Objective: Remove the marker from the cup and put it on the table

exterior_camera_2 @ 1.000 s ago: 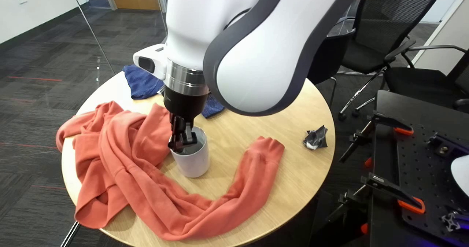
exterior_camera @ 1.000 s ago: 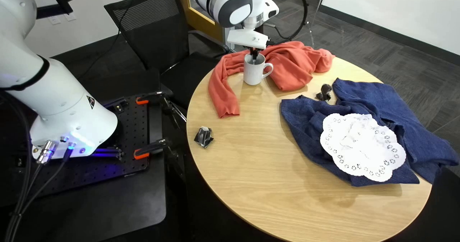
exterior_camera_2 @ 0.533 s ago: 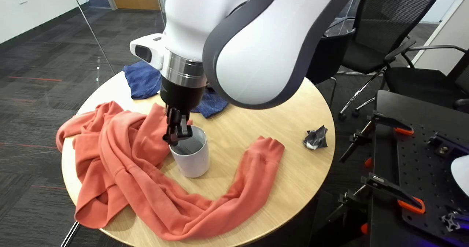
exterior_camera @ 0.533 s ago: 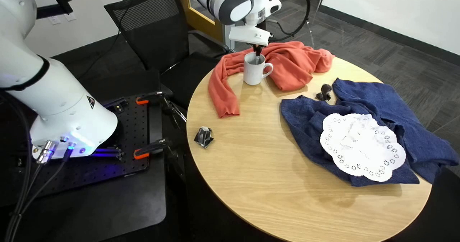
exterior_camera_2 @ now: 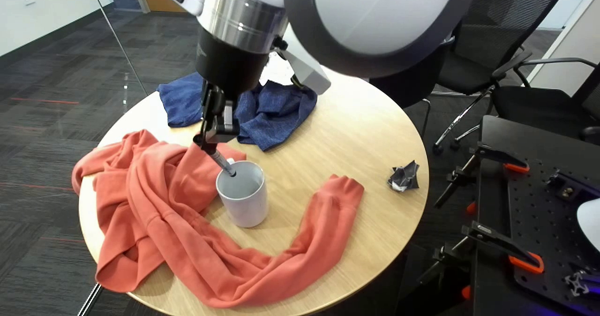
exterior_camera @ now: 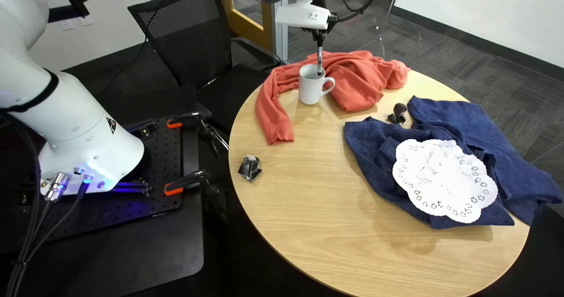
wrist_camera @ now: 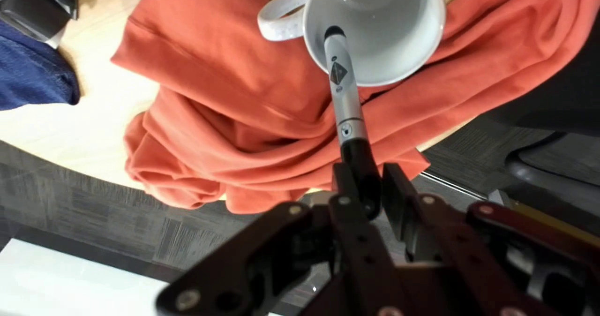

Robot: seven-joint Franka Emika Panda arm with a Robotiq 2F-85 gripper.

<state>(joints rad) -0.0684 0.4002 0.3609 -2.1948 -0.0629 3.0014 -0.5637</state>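
We've got the marker gripped in the hand by its black upper end, silvery body poking out below. It's on a tilt, lower tip over the mouth of the white cup, toward the handle side. Honestly, we can't tell if that tip sits a touch below the rim or a touch above it. The cup's standing upright on the surface, a round light-wood one.

The main thing crowding us is the coral sweatshirt: it's bunched up right by the cup, one sleeve curving around one side, and in the wrist view its folds run behind the marker. Whether any of it touches the cup, we can't say.

Further out there's a heap of dark blue cloth with a white lacy doily lying on top; in an exterior view our arm blocks part of that heap. A small dark crumpled thing sits just beside it, between it and the sweatshirt, and a second crumpled piece, dark with a pale patch, is near the edge of the surface, well apart from the cup. Past that edge we've got a black bench with orange-tipped clamps and the arm's white base, then a black mesh chair and some grey carpet on the floor.
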